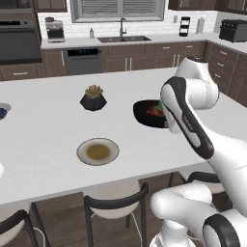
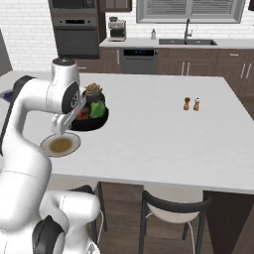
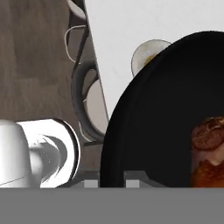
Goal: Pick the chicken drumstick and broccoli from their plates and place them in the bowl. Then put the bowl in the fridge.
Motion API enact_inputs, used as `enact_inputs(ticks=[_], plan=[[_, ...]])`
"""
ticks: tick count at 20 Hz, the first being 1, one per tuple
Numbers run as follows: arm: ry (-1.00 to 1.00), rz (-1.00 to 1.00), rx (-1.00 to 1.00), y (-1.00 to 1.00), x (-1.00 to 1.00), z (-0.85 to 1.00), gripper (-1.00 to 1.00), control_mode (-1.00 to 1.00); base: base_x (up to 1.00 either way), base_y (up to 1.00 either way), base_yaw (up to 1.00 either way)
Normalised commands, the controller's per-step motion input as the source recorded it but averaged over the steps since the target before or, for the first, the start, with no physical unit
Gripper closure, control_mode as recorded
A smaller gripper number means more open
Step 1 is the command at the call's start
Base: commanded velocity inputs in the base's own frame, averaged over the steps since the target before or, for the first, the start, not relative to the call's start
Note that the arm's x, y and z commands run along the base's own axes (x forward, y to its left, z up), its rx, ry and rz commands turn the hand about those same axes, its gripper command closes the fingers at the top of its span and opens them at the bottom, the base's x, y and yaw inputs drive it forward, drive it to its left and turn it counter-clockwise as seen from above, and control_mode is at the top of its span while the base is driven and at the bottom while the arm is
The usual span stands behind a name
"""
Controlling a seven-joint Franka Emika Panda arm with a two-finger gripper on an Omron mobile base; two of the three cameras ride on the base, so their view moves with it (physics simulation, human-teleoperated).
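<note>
The glossy black bowl (image 1: pixel 144 115) is on the white island, right of centre, partly behind my arm. In it lie the reddish-brown chicken drumstick (image 1: pixel 155 111) (image 3: pixel 210 153) and the green broccoli (image 2: pixel 98 109). My gripper (image 3: pixel 111 183) is shut on the bowl's (image 3: pixel 148 122) near rim, one fingertip (image 3: pixel 90 183) outside and the other inside. I cannot tell whether the bowl (image 2: pixel 92 121) is off the counter. The grey-rimmed plate with a tan centre (image 1: pixel 98 151) (image 2: pixel 60 144) (image 3: pixel 148 52) lies bare in front of the bowl. The fridge is out of view.
A succulent in a black faceted pot (image 1: pixel 93 98) (image 2: pixel 93 90) stands just behind the bowl. A small bowl of blue berries (image 1: pixel 2 112) sits at the island's left edge. Two shakers (image 2: pixel 191 103) stand far right. Dark-framed chairs (image 1: pixel 116 202) (image 2: pixel 173 208) line the near edge.
</note>
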Motion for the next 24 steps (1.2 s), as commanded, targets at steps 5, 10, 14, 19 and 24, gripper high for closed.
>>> enact_inputs(ticks=[5, 10, 14, 19, 24], plan=[[-0.20, 0.32, -0.09, 0.00, -0.95, 0.44, 1.00, -1.00, 0.00, 0.00, 0.00], [-0.05, 0.23, -0.03, 0.00, -0.48, 0.26, 1.00, -1.00, 0.00, 0.00, 0.00], [0.05, 0.14, 0.01, 0.01, -0.45, 0.32, 1.00, -1.00, 0.00, 0.00, 0.00], [0.09, -0.12, 0.00, 0.02, -0.52, 0.16, 1.00, -1.00, 0.00, 0.00, 0.00], [0.02, -0.18, 0.00, 0.00, -0.30, -0.03, 1.00, -1.00, 0.00, 0.00, 0.00]])
